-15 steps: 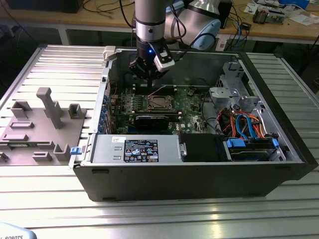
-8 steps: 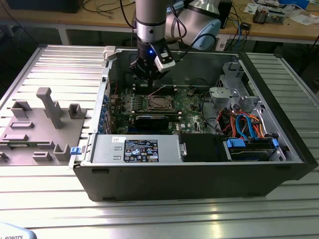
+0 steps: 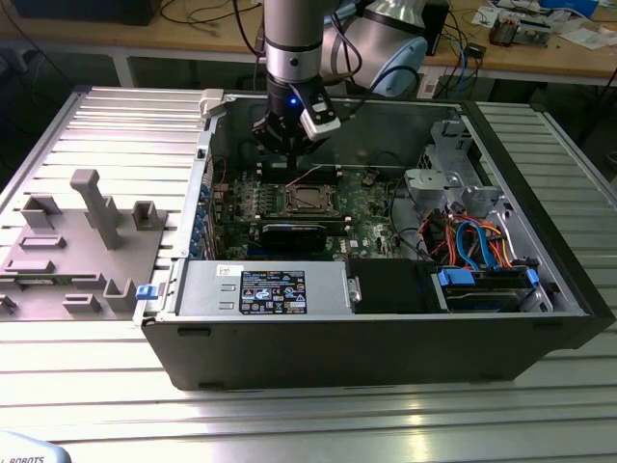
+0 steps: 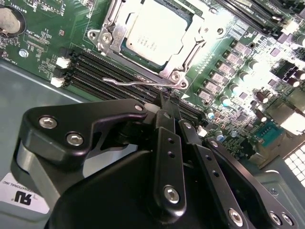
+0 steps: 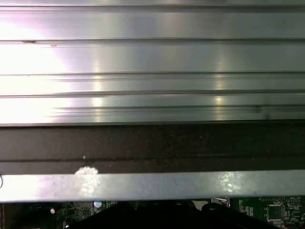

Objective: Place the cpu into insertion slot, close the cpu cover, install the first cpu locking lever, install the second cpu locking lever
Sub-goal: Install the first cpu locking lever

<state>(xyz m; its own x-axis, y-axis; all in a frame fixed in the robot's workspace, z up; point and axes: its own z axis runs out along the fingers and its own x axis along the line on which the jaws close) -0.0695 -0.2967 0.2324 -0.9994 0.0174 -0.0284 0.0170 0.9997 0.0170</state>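
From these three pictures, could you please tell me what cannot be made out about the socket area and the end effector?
- Thin wire locking lever: in the second wrist view, whether it is latched is unclear.
- Dark end effector: the fingertips cannot be made out in the first wrist view.
- Pale silvery square cpu: too small in the exterior view to judge seating.
- Green motherboard: first wrist view, cut off by the grey case wall.

One cpu, one cpu cover, one motherboard, one gripper, one computer case

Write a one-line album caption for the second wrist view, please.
Black gripper poised beside a thin wire lever, the cpu seated in the green motherboard under its silvery cpu cover.
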